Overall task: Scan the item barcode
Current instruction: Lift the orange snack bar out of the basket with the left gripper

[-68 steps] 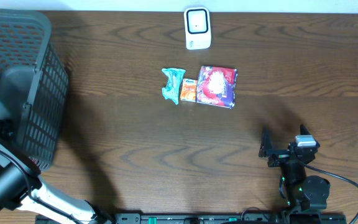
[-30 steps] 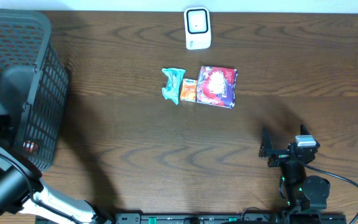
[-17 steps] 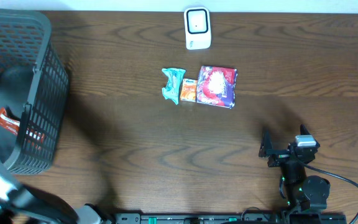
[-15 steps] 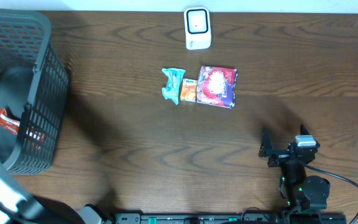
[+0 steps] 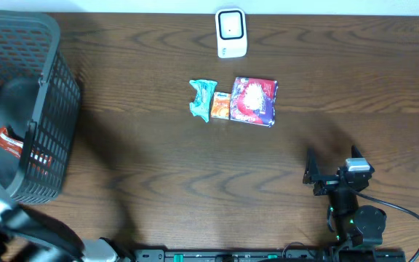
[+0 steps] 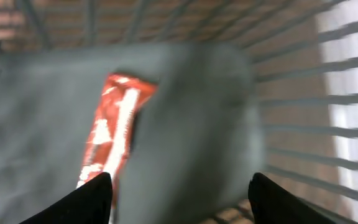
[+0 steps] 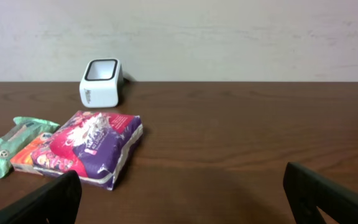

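Note:
A red packet (image 6: 110, 130) lies inside the black mesh basket (image 5: 53, 80) at the table's left, also visible as the red packet (image 5: 7, 142) from overhead. My left gripper (image 6: 182, 208) hangs over it inside the basket, open, with nothing between its fingers; the packet lies just beyond the left fingertip (image 6: 95, 199). The white scanner (image 5: 231, 33) stands at the table's far edge, scanner (image 7: 101, 82). My right gripper (image 7: 185, 211) rests open and empty near the front right, right gripper (image 5: 313, 175).
A teal packet (image 5: 203, 98), an orange packet (image 5: 220, 106) and a purple packet (image 5: 254, 101) lie together mid-table in front of the scanner. A flat grey floor shows in the basket's inside. The left arm (image 5: 6, 211) crosses the front left corner.
My left gripper has gone from shut to open and let go of the red packet, which now lies in the basket. The right arm has not moved.

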Controlling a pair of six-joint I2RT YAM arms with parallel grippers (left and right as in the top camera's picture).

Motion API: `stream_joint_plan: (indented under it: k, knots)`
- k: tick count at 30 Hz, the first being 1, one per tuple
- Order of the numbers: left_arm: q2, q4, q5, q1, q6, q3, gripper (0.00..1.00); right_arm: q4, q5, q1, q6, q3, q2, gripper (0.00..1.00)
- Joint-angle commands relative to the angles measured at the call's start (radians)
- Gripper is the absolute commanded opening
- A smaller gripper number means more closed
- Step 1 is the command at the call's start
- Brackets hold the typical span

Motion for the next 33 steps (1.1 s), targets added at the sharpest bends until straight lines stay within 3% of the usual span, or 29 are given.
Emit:
stream_joint_plan:
  k: [1,14,23,26,27,29,30,33]
  knots:
    - [0.087,-0.011,-0.045,-0.002,0.016,-0.010,0.71,-0.004,0.004,0.005,-0.003,-0.002,-0.006,0.99]
    - [0.315,-0.030,-0.214,-0.009,-0.002,-0.010,0.77,-0.004,0.004,0.005,-0.003,-0.002,-0.006,0.99]
    - [0.400,-0.027,-0.216,-0.026,-0.002,-0.010,0.75,-0.004,0.004,0.005,-0.003,-0.002,-0.006,0.99]
    - [0.406,-0.026,-0.216,-0.033,-0.002,-0.010,0.66,-0.004,0.004,0.005,-0.003,-0.002,-0.005,0.99]
    - [0.405,-0.026,-0.216,-0.034,-0.002,-0.010,0.53,-0.004,0.004,0.005,-0.003,-0.002,-0.005,0.99]
    - [0.405,-0.026,-0.206,-0.034,-0.002,-0.009,0.14,-0.004,0.004,0.005,-0.003,-0.002,-0.005,0.99]
    - [0.405,-0.026,-0.192,-0.034,-0.002,-0.009,0.07,-0.004,0.004,0.005,-0.003,-0.002,-0.005,0.99]
    - [0.404,-0.022,-0.123,-0.034,-0.002,0.002,0.07,-0.004,0.004,0.005,-0.003,-0.002,-0.005,0.99]
